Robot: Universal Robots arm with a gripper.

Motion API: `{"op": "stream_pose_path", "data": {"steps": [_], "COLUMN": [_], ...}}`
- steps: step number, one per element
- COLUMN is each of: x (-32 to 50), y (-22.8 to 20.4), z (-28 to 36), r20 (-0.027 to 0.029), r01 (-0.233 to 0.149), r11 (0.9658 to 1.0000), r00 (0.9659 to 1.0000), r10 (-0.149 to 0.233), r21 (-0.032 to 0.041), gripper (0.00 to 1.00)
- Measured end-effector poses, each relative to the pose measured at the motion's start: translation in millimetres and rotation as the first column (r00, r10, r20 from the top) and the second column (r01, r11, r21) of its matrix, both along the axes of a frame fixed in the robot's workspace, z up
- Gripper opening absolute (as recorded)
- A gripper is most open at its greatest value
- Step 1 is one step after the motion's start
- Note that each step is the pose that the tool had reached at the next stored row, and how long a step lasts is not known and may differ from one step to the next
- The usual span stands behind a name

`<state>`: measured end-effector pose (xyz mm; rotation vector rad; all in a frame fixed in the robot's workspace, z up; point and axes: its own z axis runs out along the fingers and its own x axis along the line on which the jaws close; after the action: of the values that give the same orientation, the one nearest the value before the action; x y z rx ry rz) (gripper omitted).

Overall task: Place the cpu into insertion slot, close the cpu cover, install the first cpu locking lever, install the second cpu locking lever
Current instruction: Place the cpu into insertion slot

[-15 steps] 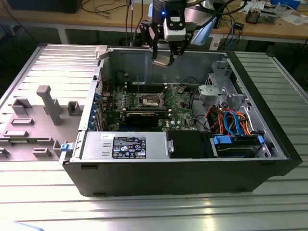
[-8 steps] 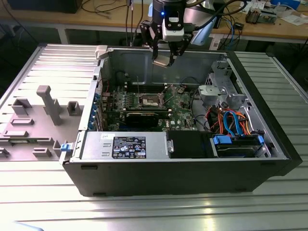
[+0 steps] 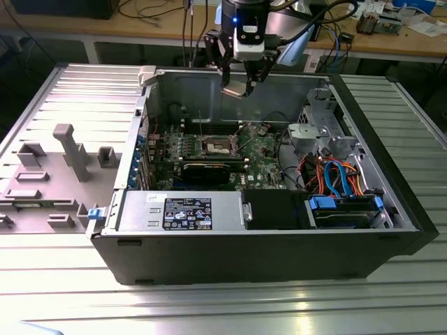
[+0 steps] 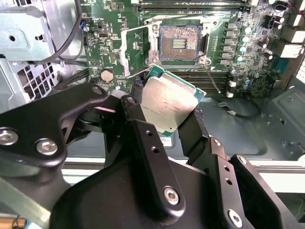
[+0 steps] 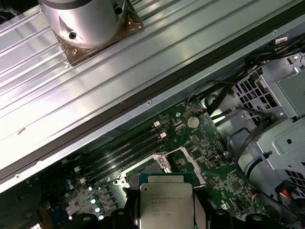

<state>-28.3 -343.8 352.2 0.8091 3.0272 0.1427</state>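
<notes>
cpu [image 4: 169, 98] in hand [image 4: 164, 114] above motherboard [image 4: 109, 28], insertion slot [image 4: 179, 44] beside cpu cover [image 4: 135, 50]

The cpu [image 4: 167, 101] is dull metal, the gripper [image 4: 164, 114] matt, perhaps plastic.

The gripper [image 4: 167, 114] had matte black linked fingers [image 4: 143, 143] studded with silver screws [image 4: 171, 195], beneath a silver-white wrist [image 3: 248, 31] trailing black cables [image 3: 302, 31].

Parts by count: one case [image 3: 265, 244]; one motherboard [image 4: 109, 47]; one socket [image 4: 179, 44]; one cover [image 4: 125, 55]; one cpu [image 4: 167, 102]; one coin cell [image 4: 107, 75]; one long black card [image 3: 209, 169]; one power supply [image 3: 181, 209]; one gripper [image 4: 164, 114], with two fingers [image 4: 138, 124].
</notes>
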Motion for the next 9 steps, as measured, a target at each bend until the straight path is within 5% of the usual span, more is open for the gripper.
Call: {"op": "stream_pose_path", "data": {"steps": [9], "x": [0.0], "y": [0.0], "z": [-1.1], "r20": [0.0], "r01": [0.05], "r11": [0.9987], "r00": [0.9987], "r10": [-0.05], "r21": [-0.0001], "gripper": [0.54]}}
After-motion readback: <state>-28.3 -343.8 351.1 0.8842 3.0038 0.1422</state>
